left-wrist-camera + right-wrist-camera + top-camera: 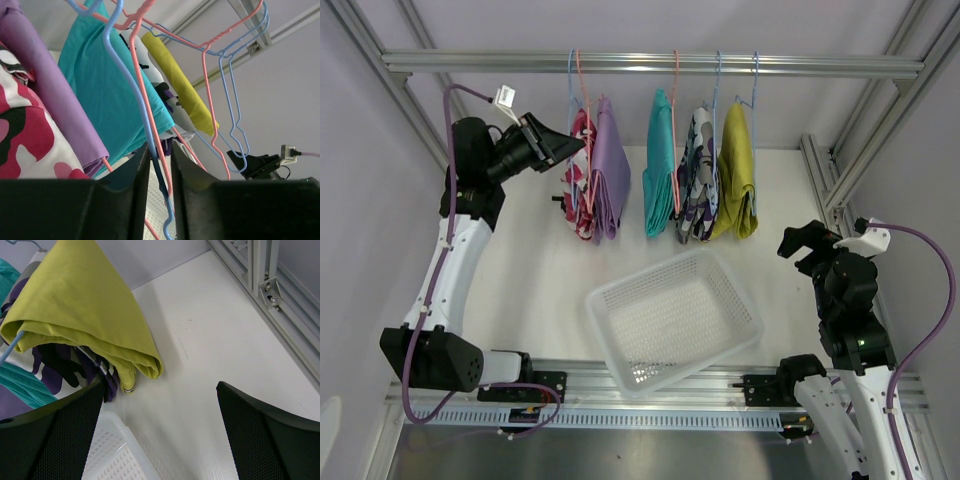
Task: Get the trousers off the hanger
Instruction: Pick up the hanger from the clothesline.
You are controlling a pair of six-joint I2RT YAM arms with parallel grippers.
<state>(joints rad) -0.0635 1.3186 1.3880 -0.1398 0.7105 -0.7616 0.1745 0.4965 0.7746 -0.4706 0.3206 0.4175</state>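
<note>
Five pairs of shorts hang on wire hangers from the rail (650, 64): red-and-white (580, 180), lilac (610, 165), teal (659, 165), camouflage (698, 190) and mustard (737, 170). My left gripper (575, 143) is up at the leftmost blue hanger (122, 65). In the left wrist view its jaws (161, 147) stand nearly together, with the blue wire and a pink hanger wire (145, 90) between them. My right gripper (803, 240) is wide open and empty to the right of the mustard shorts (80, 315), well above the table (160, 385).
A white perforated basket (620, 290) sits tilted on the table in front of the hanging shorts; its corner shows in the right wrist view (107, 450). Aluminium frame posts (830, 170) stand at the back right and left. Bare white table lies between the basket and my right arm.
</note>
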